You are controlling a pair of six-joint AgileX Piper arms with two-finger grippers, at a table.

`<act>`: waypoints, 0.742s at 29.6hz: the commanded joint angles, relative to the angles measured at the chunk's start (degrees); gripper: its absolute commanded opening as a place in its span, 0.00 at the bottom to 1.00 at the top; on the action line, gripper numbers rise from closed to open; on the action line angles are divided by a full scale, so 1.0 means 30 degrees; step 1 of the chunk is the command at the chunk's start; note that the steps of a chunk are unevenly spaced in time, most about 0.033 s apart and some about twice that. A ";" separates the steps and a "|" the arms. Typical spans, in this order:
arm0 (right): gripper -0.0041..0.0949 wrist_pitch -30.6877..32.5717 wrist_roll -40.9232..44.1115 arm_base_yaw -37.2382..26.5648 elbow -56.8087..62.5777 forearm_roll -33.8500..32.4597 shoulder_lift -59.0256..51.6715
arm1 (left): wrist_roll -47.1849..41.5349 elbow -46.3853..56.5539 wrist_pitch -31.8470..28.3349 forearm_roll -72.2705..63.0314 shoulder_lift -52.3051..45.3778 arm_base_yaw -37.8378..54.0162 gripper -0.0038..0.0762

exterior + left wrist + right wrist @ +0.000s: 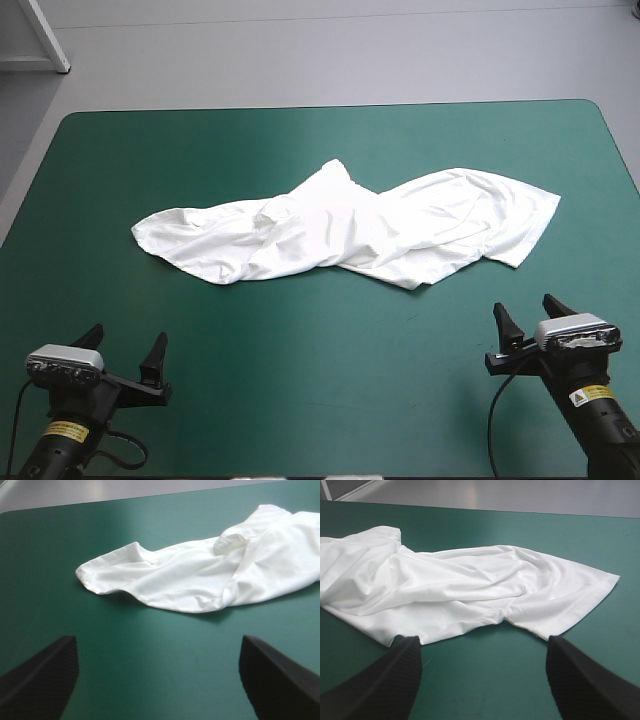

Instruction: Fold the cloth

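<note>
While the T-shirt [350, 232] lies crumpled on the teal-green cover [300, 380], left gripper [127, 335] near one end, fingers spread, right gripper [523, 304] near the other end, fingers spread, both apart from the T-shirt.

T-shirt [200, 575] partly outside both wrist views

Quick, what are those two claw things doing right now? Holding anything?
Left gripper: open, holding nothing; the T-shirt lies ahead of it.
Right gripper: open, holding nothing.

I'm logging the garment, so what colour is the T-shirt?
Plain white T-shirt, no pattern; clearest in the high view.
</note>
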 commanded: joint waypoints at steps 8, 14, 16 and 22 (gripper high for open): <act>0.70 -0.0429 -0.0271 -0.0017 -0.0732 -0.0169 0.0158 | -0.0126 -0.0585 -0.1417 -0.0273 0.0299 -0.0091 0.83; 0.70 -0.0144 -0.0271 -0.0017 -0.0732 -0.0169 0.0158 | -0.0126 -0.0585 -0.1417 -0.0273 0.0299 -0.0091 0.83; 0.70 -0.0144 -0.0271 -0.0017 -0.0732 -0.0169 0.0158 | -0.0126 -0.0585 -0.1417 -0.0273 0.0299 -0.0091 0.83; 0.70 -0.0144 -0.0237 -0.0017 -0.0834 -0.0088 0.0158 | -0.0126 -0.0585 -0.1381 -0.0273 0.0299 -0.0091 0.83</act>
